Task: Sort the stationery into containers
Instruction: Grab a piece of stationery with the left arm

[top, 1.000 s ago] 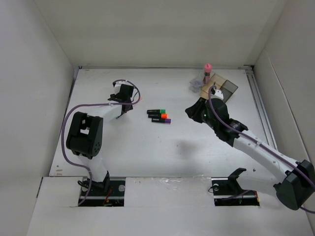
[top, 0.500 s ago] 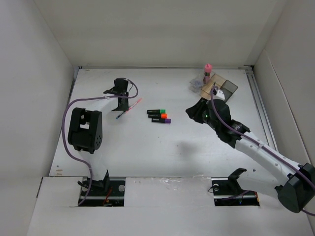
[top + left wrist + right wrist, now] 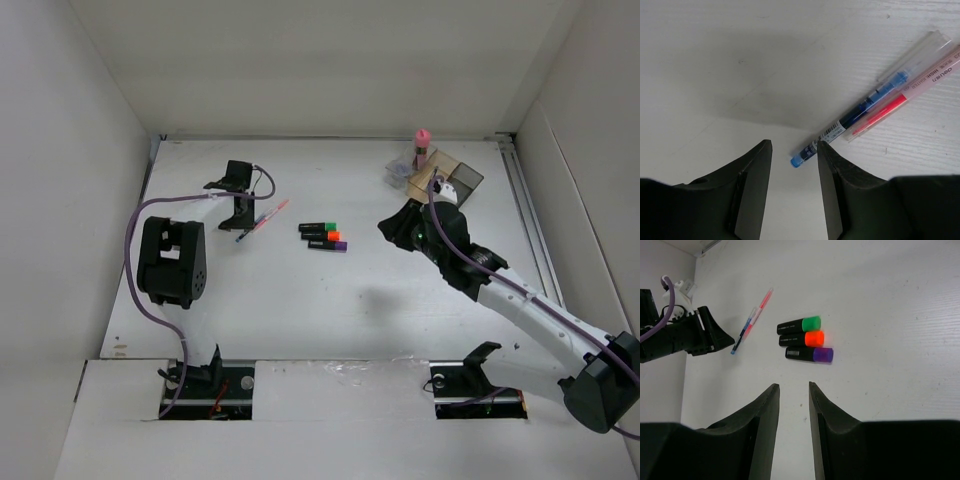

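The left claw [image 3: 793, 150] sits spread at the tip of the blue-white pen [image 3: 860, 107] near the table's [image 3: 300, 300] left edge; the right claw [image 3: 793, 387] hangs spread near the tray [image 3: 466, 180]

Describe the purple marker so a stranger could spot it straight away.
Near the middle of the white table, three short black markers lie side by side. The purple marker is the one closest to the table's near edge, beside the orange-ended one; only its end is purple.

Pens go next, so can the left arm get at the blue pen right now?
Probably yes: the left gripper is open with one end of the blue pen between its fingers; the pink pen lies alongside.
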Controlling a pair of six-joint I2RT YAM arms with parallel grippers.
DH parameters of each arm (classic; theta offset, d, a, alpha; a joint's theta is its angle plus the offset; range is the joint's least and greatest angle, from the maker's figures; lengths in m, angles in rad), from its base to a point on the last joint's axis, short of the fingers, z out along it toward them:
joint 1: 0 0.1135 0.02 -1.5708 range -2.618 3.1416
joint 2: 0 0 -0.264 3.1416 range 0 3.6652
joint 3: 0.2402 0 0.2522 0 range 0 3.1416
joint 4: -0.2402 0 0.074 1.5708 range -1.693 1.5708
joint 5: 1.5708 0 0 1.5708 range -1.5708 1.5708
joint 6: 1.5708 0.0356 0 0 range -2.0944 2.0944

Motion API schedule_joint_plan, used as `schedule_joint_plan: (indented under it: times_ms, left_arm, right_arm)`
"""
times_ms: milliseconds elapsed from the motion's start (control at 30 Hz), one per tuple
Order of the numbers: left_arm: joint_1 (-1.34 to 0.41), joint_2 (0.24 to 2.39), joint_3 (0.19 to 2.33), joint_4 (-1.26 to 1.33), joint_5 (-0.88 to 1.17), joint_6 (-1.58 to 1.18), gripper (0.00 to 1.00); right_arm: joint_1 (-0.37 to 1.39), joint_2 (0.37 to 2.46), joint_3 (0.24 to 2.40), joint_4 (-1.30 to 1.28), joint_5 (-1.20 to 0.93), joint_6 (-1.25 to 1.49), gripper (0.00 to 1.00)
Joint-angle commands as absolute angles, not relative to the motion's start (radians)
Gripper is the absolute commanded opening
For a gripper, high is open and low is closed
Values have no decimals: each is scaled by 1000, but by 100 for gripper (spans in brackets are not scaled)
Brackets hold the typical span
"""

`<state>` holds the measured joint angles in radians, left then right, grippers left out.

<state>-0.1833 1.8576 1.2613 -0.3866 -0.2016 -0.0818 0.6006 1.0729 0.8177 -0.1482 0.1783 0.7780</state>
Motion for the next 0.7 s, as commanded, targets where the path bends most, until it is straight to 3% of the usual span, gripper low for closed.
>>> schedule_joint_plan:
  times_ms: [0, 233, 667]
  left_arm:
    - [-179, 1848, 1284, -416, -189, -67, 38]
    - [-179, 1859, 1275, -407, -157, -67, 38]
    - [-179, 1899, 1266, -407, -123, -67, 25]
  right_arm:
    - [594, 1057, 816, -106, 173, 767, 36]
    - [594, 1057, 816, -106, 173, 767, 36]
    - [594, 1048, 816, -106, 173, 767, 36]
